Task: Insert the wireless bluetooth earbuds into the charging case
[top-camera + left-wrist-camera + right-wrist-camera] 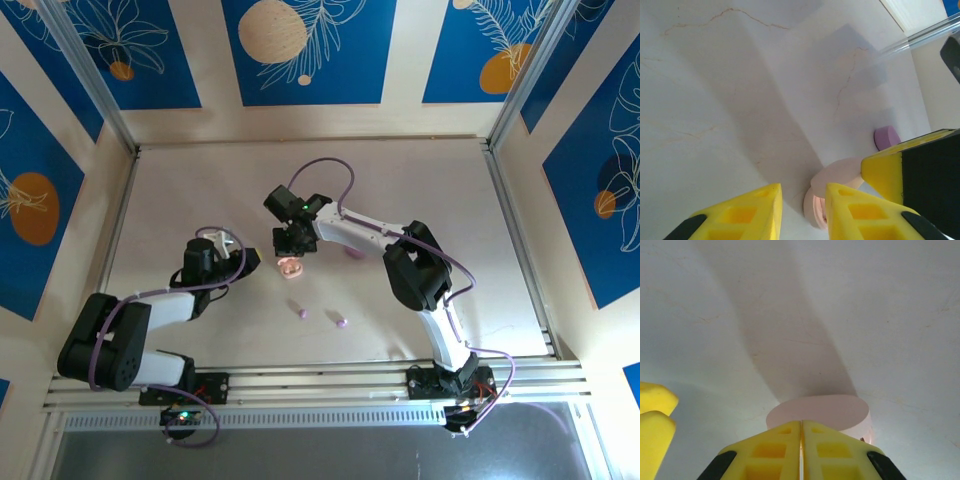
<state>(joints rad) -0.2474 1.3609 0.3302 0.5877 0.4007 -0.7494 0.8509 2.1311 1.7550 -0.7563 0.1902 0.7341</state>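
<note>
Right hand (293, 241) sits pinched shut, nothing visible in it, directly over the open pink case (290, 267), left hand (247, 262) part-open and empty alongside, while two purple earbuds (303, 313) lie loose on the desk (200, 200) nearer the arm bases than both hands.

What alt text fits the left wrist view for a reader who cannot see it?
The left gripper, yellow and open, hovers over a pale table, with an open pink charging case just past its tips. The right gripper hangs over that case from the right, and a purple case lies beyond.
</note>
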